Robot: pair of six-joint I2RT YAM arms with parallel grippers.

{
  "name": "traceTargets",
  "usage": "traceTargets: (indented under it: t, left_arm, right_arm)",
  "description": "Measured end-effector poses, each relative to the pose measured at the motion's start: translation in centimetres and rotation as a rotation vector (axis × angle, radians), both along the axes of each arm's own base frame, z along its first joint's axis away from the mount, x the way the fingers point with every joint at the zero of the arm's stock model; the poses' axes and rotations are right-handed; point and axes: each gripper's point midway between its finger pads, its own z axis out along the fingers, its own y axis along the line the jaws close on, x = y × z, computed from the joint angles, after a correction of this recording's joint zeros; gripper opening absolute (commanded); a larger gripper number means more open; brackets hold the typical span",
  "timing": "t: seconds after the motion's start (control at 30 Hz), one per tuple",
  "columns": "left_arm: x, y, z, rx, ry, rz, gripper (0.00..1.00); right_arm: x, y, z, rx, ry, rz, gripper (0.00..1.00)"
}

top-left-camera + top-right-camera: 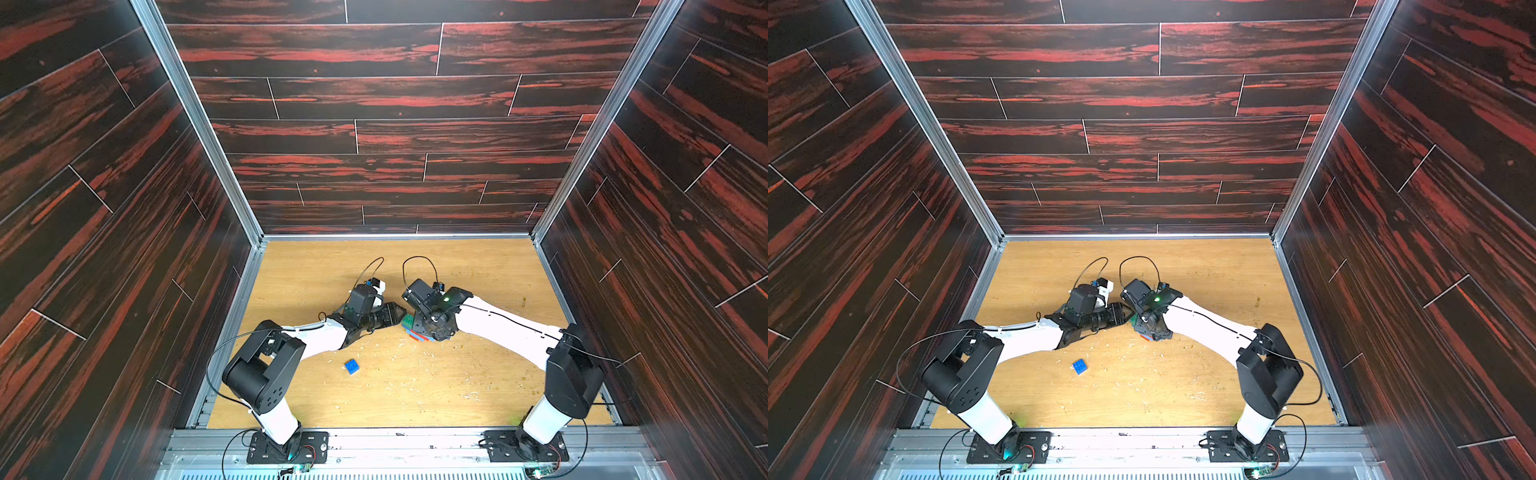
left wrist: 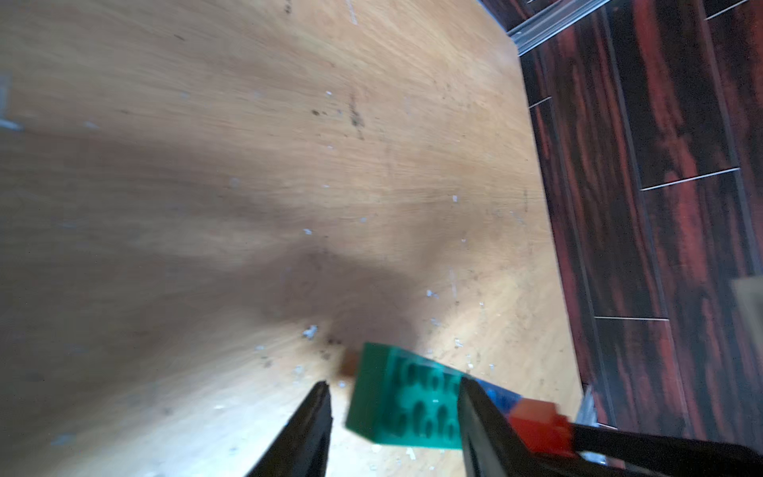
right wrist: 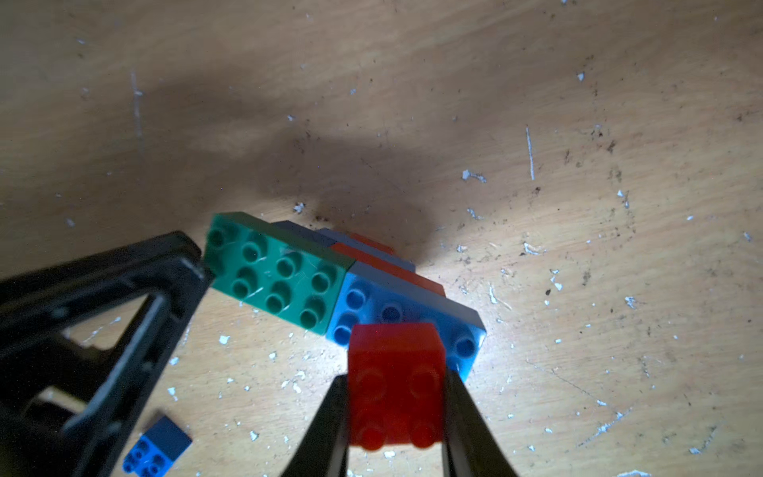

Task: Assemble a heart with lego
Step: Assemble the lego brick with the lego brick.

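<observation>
On the counter (image 1: 415, 395) sits one heart (image 1: 415, 332). Its long row, one green brick (image 3: 280, 272) and one light-blue brick (image 3: 371, 305), runs from the spread left fingers (image 2: 313, 433) to the right fingers (image 3: 462, 417), pinching one red square brick (image 3: 394, 384). One dark-blue brick (image 1: 351, 366) lies apart.

Desk (image 1: 1183, 386): light wood with little pale crumbs on it.
Heart (image 1: 1134, 319): a small pile of bricks. Only green, red and light-blue bits peek out.
Left claw (image 1: 1124, 312): right at the green end of the heart.
Right claw (image 1: 1148, 334): points down over the heart, mostly hidden.
Dark-blue brick (image 1: 1079, 366): small and square, alone on the desk, apart from both arms.
</observation>
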Motion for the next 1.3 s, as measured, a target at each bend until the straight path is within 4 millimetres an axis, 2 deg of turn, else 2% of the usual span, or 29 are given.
traceTargets:
  t: [0.2, 0.6, 1.3]
  left_arm:
    - [-0.2, -0.5, 0.3, -0.020, -0.003, -0.013, 0.44]
    - [-1.2, 0.2, -1.4, 0.002, 0.032, -0.005, 0.42]
    - [-1.6, 0.4, -1.5, 0.015, 0.032, 0.004, 0.42]
  right_arm:
    - [0.5, -0.9, 0.0, -0.013, 0.011, -0.029, 0.13]
    - [0.7, -1.0, -0.5, -0.019, 0.028, -0.044, 0.17]
    - [0.8, -0.8, -0.5, -0.028, 0.045, -0.059, 0.42]
